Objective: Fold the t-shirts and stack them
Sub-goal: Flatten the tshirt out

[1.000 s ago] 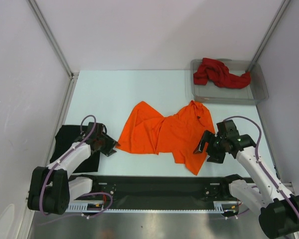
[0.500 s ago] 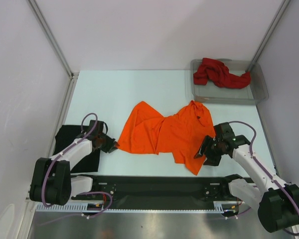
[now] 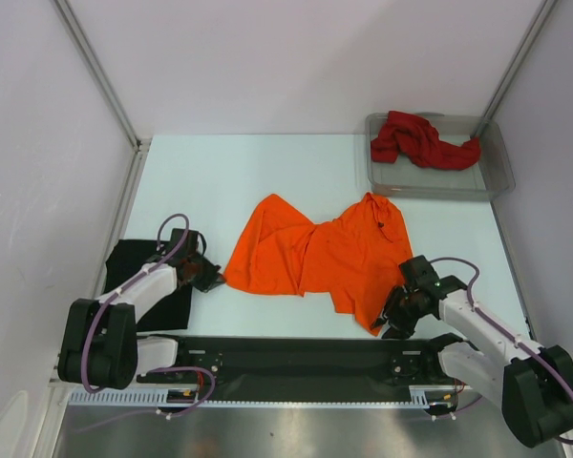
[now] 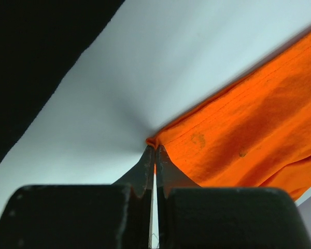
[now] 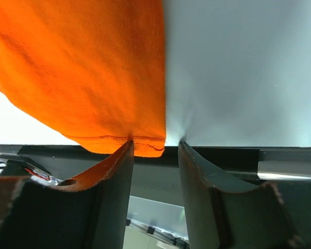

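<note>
The orange t-shirt (image 3: 310, 253) lies crumpled in the middle of the table. My left gripper (image 3: 216, 279) is shut on its near-left corner (image 4: 154, 141), pinched between the fingertips. My right gripper (image 3: 390, 322) is open at the shirt's near-right hem corner (image 5: 145, 145), which sits between the fingers, against the left one. The black t-shirt (image 3: 134, 277) lies flat at the left edge under my left arm and shows in the left wrist view (image 4: 36, 57). The dark red t-shirt (image 3: 420, 141) lies bunched in the tray.
A clear grey plastic tray (image 3: 492, 176) stands at the back right corner. A black rail (image 3: 296, 358) runs along the table's near edge, just below my right gripper. White walls close in both sides.
My right gripper has moved down and toward the near edge to the shirt's near-right corner. My left gripper has closed in on the shirt's left corner and pinched it.
</note>
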You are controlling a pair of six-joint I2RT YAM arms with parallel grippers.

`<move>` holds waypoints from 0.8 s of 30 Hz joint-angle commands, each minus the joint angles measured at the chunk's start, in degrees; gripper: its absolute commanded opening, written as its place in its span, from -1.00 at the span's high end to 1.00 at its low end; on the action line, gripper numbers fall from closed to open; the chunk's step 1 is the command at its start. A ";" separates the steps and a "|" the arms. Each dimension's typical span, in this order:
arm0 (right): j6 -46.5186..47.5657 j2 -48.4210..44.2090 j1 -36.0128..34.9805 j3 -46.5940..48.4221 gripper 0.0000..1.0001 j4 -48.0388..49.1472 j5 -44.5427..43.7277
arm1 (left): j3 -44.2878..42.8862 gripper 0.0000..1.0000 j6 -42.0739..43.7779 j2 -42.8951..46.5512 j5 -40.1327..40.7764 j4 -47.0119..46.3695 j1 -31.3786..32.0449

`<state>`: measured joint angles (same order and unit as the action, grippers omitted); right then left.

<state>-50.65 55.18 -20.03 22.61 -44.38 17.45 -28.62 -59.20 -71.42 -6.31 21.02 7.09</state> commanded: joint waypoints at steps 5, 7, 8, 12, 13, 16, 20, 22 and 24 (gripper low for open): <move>-4.89 -1.57 -0.45 -2.66 0.11 4.38 0.47 | -1.35 0.99 1.98 3.03 0.16 0.34 -0.68; -5.85 -0.78 -0.36 -3.10 0.17 5.71 0.74 | -1.70 0.99 2.33 4.35 0.33 1.04 -0.68; -6.03 -0.60 -0.36 -3.36 0.17 6.23 0.57 | -1.79 0.99 2.51 4.70 0.59 1.39 -0.68; -7.70 -0.33 -0.36 -4.24 0.20 6.76 -0.75 | -1.88 0.99 3.48 5.85 1.03 2.19 -0.68; -8.31 -0.68 -0.36 -4.42 0.25 6.59 -1.10 | -1.79 0.99 3.82 6.03 1.03 2.36 -0.68; -8.85 -1.56 -0.36 -4.68 0.38 5.27 -2.77 | -1.35 0.99 4.27 6.73 0.77 2.63 -0.68; -9.02 -3.32 -0.45 -4.42 0.65 4.30 -4.00 | -1.00 0.99 5.14 7.52 1.12 2.89 -0.68; -8.94 -3.50 -0.45 -4.24 0.71 4.13 -4.62 | -1.08 0.99 5.58 7.61 1.30 3.06 -0.68; -8.24 -3.85 -0.36 -3.63 0.83 3.95 -5.41 | -1.35 0.99 5.94 7.70 1.30 3.33 -0.68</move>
<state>-59.02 51.86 -20.29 19.03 -39.20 17.17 -28.62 -55.29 -65.08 -6.11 23.59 6.98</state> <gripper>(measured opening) 0.105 0.009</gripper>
